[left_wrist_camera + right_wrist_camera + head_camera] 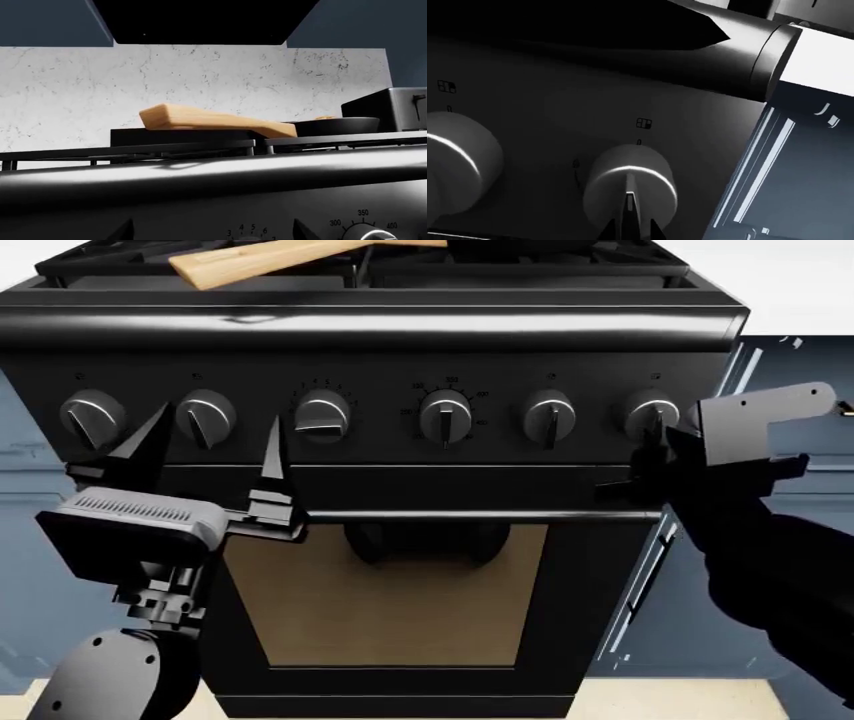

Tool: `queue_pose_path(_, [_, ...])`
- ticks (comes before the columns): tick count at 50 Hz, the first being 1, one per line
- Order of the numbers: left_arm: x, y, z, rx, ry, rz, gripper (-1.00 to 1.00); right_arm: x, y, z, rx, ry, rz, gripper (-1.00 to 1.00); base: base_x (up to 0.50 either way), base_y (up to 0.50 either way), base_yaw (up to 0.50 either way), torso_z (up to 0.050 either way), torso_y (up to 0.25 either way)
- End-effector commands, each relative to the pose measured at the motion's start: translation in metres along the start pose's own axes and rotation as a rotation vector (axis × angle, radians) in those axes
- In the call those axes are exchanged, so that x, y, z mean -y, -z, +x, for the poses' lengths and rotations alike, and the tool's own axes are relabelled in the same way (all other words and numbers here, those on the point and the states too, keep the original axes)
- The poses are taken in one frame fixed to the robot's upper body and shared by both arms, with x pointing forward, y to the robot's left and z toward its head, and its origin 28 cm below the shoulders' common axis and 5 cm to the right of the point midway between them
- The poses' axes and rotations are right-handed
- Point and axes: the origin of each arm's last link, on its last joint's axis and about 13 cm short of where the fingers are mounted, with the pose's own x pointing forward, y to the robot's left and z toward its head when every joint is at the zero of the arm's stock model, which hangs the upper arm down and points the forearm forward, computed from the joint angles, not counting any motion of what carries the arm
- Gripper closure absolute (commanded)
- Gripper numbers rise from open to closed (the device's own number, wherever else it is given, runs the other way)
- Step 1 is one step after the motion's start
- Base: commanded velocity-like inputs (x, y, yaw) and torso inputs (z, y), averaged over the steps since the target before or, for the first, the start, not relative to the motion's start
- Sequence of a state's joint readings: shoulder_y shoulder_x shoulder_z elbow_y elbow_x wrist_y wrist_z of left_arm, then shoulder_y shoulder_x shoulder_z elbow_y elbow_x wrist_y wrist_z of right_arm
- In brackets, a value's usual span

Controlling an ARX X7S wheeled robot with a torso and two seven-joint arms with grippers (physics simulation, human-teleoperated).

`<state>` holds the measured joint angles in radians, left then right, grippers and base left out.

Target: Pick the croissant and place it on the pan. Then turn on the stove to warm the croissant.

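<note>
The black pan (337,125) sits on the stove's grates (200,146), its wooden handle (213,120) pointing off one side. A thin golden sliver of the croissant (325,118) shows above the pan's rim. In the head view the stove (400,320) fills the frame, with six knobs along its front. My right gripper (654,448) is at the rightmost knob (650,415), and its fingertips (652,231) close narrowly on that knob's ridge (628,197). My left gripper (214,435) stands open in front of the second knob (204,418), holding nothing.
A black toaster (393,107) stands on the counter beside the stove. The marble backsplash (80,95) and a dark hood (200,20) rise behind it. The tan oven window (387,590) lies below the knobs, and blue cabinet fronts (787,390) flank the range.
</note>
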<state>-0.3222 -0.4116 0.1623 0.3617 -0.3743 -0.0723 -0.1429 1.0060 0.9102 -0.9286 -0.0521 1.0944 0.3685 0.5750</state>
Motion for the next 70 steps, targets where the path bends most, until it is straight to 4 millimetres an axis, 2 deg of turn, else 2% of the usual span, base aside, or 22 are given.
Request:
queue_pose_path(1, [0.000, 0.000, 0.000, 0.001, 0.001, 0.001, -1.00, -0.001, -0.003, -0.004, -0.016, -0.032, -0.059, 1.00, 0.00, 0.00, 0.00, 0.000, 0.000])
queue_pose_path(15, [0.000, 0.002, 0.001, -0.005, 0.000, 0.000, -1.00, 0.001, -0.007, 0.003, -0.042, -0.038, -0.117, 1.00, 0.00, 0.00, 0.00, 0.000, 0.001])
queue_pose_path(49, [0.000, 0.004, 0.001, -0.010, -0.002, 0.003, -1.00, 0.004, -0.019, 0.000, -0.078, -0.061, -0.306, 1.00, 0.00, 0.00, 0.00, 0.000, 0.000])
queue_pose_path(64, [0.000, 0.003, 0.001, -0.008, -0.001, 0.003, -1.00, 0.004, -0.022, -0.003, -0.070, -0.060, -0.290, 1.00, 0.00, 0.00, 0.00, 0.000, 0.000])
queue_pose_path(65, [0.000, 0.003, 0.001, -0.008, -0.001, 0.003, -1.00, 0.004, -0.022, -0.004, -0.069, -0.059, -0.288, -1.00, 0.00, 0.00, 0.00, 0.000, 0.000])
queue_pose_path(70, [0.000, 0.003, 0.001, -0.008, -0.001, 0.003, -1.00, 0.005, -0.023, -0.007, -0.063, -0.046, -0.280, -1.00, 0.00, 0.00, 0.00, 0.000, 0.000])
